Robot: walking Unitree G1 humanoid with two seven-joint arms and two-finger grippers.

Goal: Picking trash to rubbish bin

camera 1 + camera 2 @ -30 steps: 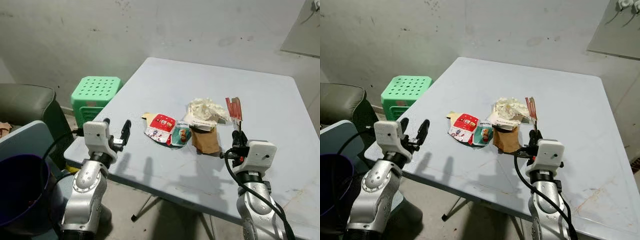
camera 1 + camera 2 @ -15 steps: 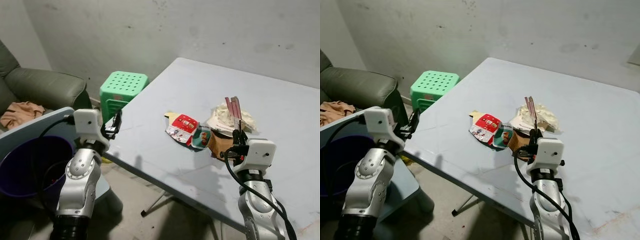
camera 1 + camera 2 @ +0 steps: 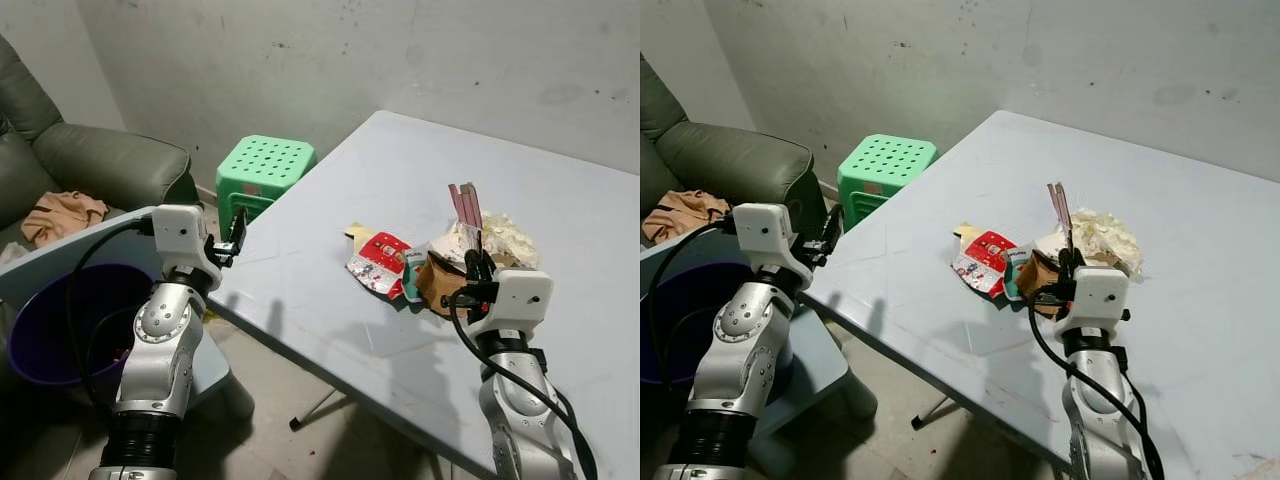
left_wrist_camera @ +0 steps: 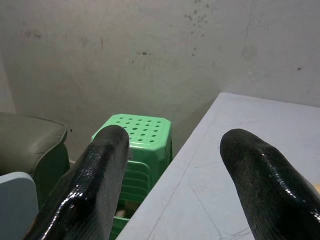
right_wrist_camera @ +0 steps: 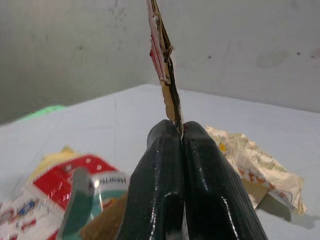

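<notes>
Two hands are raised over the pale grey bench (image 3: 330,190). A thin red-and-brown cardboard scrap (image 3: 465,208) is pinched upright by the closed right hand (image 3: 478,268), above the brown paper bag (image 3: 437,283), crumpled cream wrapper (image 3: 505,236) and red snack packet (image 3: 377,264). The left hand (image 3: 233,235) is held wide apart beside the purple round bin (image 3: 45,330).

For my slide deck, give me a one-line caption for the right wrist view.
Right gripper pinching a thin cardboard scrap upright above wrappers on the grey table.
</notes>
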